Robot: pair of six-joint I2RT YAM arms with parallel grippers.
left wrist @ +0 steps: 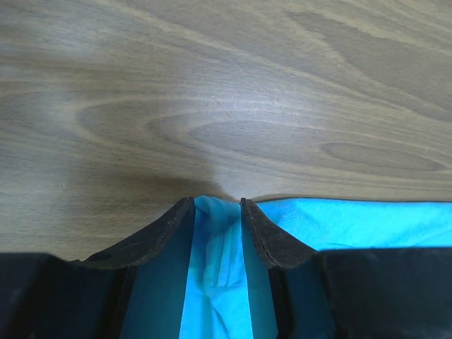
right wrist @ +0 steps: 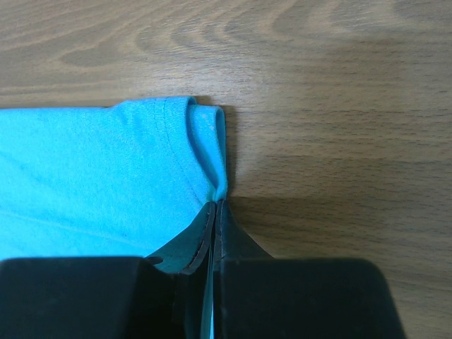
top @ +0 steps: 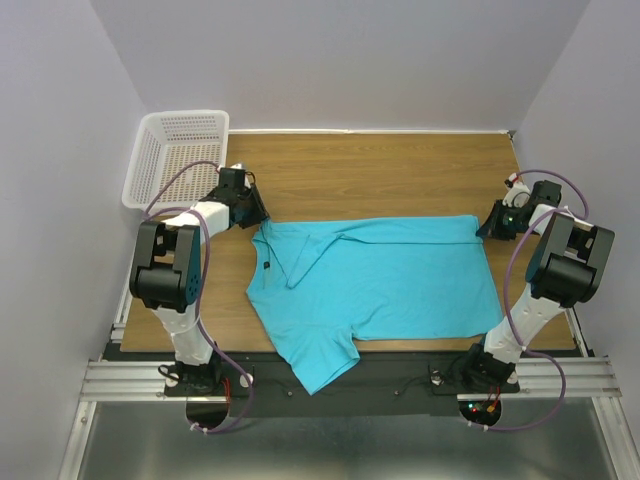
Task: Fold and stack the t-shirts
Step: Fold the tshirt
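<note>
The turquoise-blue t-shirt [top: 390, 280] lies spread flat on the wooden table, neck to the left, with its small dark label [top: 268, 266] showing. Its near-left sleeve hangs over the table's front edge. My left gripper [top: 254, 214] sits at the shirt's far-left corner. In the left wrist view [left wrist: 217, 202] a bunched fold of blue cloth [left wrist: 215, 247] fills the gap between its jaws. My right gripper [top: 491, 224] is at the far-right corner. In the right wrist view [right wrist: 215, 204] it is pinched shut on the hemmed edge of the shirt [right wrist: 92, 169].
A white plastic mesh basket [top: 180, 150] stands at the far left corner of the table, just behind the left arm. Bare wood [top: 400, 170] lies beyond the shirt up to the back wall. Grey walls close in both sides.
</note>
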